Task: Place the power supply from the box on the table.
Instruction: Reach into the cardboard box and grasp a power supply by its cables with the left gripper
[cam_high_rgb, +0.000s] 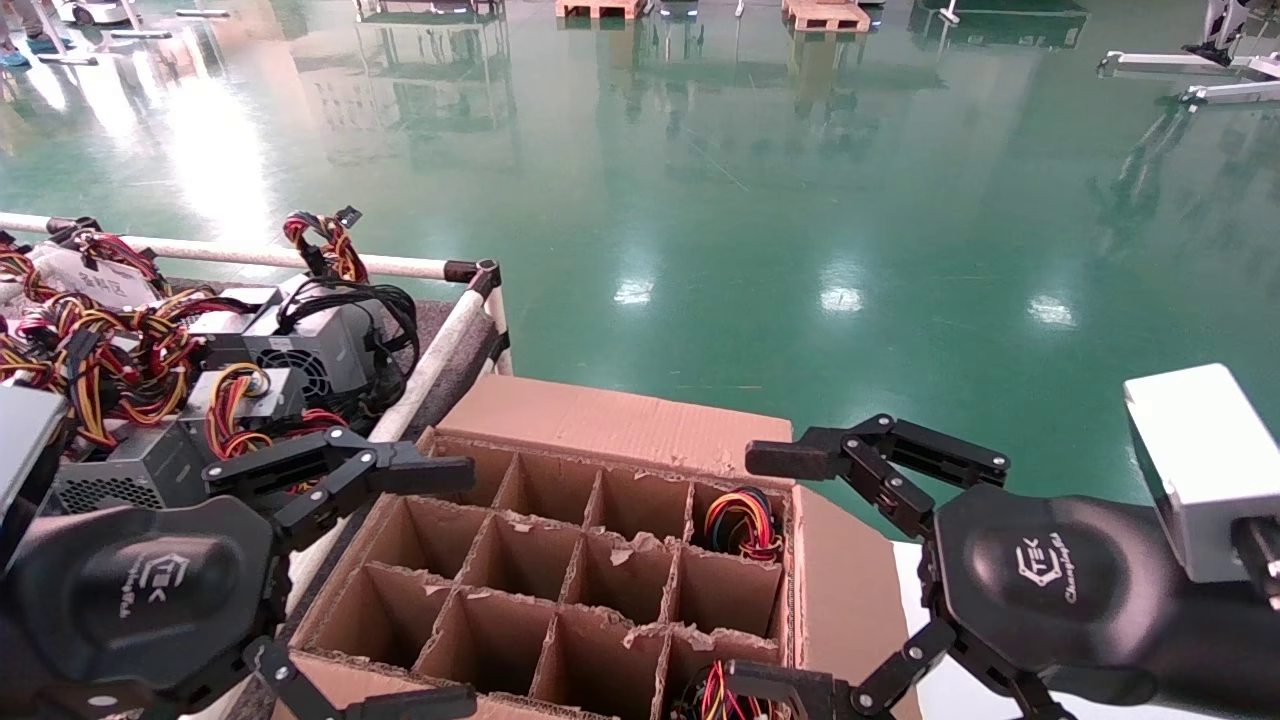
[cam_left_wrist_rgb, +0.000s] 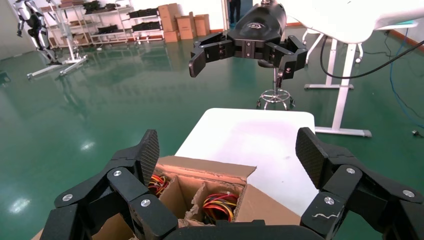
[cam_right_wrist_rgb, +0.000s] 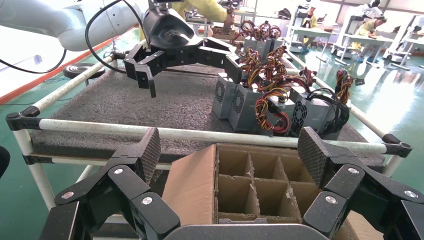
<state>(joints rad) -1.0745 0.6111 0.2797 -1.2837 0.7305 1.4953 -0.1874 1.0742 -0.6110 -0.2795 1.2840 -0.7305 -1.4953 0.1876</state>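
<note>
Cardboard box (cam_high_rgb: 610, 425): twelve cells, two wired; both end effectors (cam_high_rgb: 400, 585) (cam_high_rgb: 800, 575) wide.

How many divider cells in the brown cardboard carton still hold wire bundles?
2 visible: coloured wire bundles in the far right-corner cell and in the near row's right side of the brown cardboard carton; near row partly cropped.

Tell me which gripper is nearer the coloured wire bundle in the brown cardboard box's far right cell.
Right. The right gripper hangs open over the box's right edge, beside the wire bundle; the left gripper is open over its left side, cells away.
</note>
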